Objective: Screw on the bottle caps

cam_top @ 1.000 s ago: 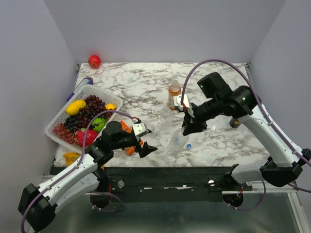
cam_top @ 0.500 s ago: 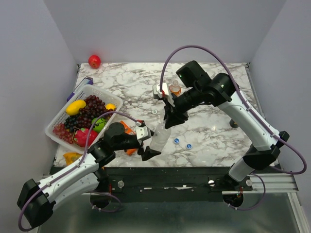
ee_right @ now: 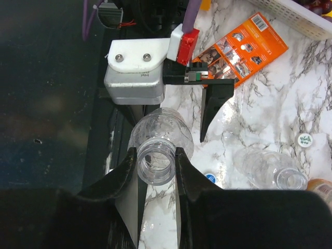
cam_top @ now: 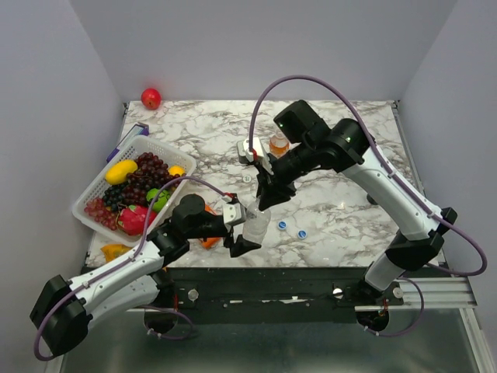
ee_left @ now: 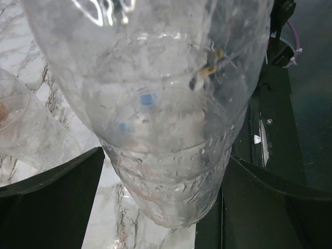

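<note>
My right gripper is shut on the neck of a clear, capless bottle and holds it upright near the table's front edge; the grip shows in the right wrist view. My left gripper is open, its fingers flanking the lower body of the held bottle. Two blue caps lie just right of it. A whitish cap lies further back. The orange bottle stands behind. A second clear bottle is open beside it.
A white basket of fruit stands at the left. A red apple sits in the far left corner. An orange packet lies by the left arm. A small dark can stands at the right. An orange fruit lies at the front left edge.
My right arm swung left, lifting the lying clear bottle by its neck and bringing it upright between my left gripper's fingers. The left gripper edged in around the bottle's base.
</note>
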`<action>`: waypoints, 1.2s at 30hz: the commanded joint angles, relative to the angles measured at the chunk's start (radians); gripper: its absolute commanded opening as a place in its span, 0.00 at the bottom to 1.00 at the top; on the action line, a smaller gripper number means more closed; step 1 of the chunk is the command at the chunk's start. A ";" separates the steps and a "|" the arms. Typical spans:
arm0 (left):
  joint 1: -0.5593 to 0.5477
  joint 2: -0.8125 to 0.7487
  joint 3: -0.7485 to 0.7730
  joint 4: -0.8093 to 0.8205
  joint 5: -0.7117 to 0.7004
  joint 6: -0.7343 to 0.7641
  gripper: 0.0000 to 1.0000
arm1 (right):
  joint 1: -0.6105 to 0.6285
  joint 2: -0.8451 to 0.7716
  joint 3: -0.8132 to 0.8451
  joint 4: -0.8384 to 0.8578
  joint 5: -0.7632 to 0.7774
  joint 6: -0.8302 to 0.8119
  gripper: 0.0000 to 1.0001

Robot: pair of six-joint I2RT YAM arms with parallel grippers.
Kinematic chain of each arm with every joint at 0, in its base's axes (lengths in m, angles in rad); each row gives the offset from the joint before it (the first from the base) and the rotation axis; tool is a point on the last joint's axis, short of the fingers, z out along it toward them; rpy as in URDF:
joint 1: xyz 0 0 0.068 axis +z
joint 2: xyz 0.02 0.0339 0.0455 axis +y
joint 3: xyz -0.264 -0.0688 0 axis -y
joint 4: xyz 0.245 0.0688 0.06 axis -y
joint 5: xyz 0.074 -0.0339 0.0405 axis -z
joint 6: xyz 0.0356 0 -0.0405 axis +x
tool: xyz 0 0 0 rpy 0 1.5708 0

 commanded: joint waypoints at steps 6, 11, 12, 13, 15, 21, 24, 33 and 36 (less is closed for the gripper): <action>-0.005 0.032 0.035 0.026 0.066 0.086 0.99 | 0.020 0.030 0.048 0.000 -0.036 0.022 0.01; -0.005 0.046 0.035 0.053 0.092 0.063 0.99 | 0.022 0.037 0.062 0.017 -0.005 0.020 0.01; -0.005 0.048 0.035 0.053 0.092 0.063 0.99 | 0.020 0.039 0.062 0.018 -0.007 0.022 0.01; -0.005 0.048 0.032 0.055 0.090 0.065 0.98 | 0.022 0.040 0.062 0.017 -0.007 0.020 0.01; -0.005 0.041 0.025 0.060 0.083 0.061 0.92 | 0.020 0.040 0.060 0.018 -0.005 0.022 0.01; -0.004 0.022 -0.005 0.102 0.046 0.014 0.65 | 0.026 0.043 0.037 0.015 0.007 0.020 0.06; -0.004 -0.009 -0.025 0.112 -0.003 -0.001 0.54 | 0.026 0.028 0.014 0.017 0.065 0.052 0.36; -0.005 -0.120 -0.123 0.061 -0.163 0.107 0.01 | 0.013 -0.329 -0.350 0.126 0.355 0.065 0.75; -0.004 -0.155 -0.159 0.093 -0.241 0.118 0.00 | 0.009 -0.413 -0.577 0.176 0.371 0.046 0.73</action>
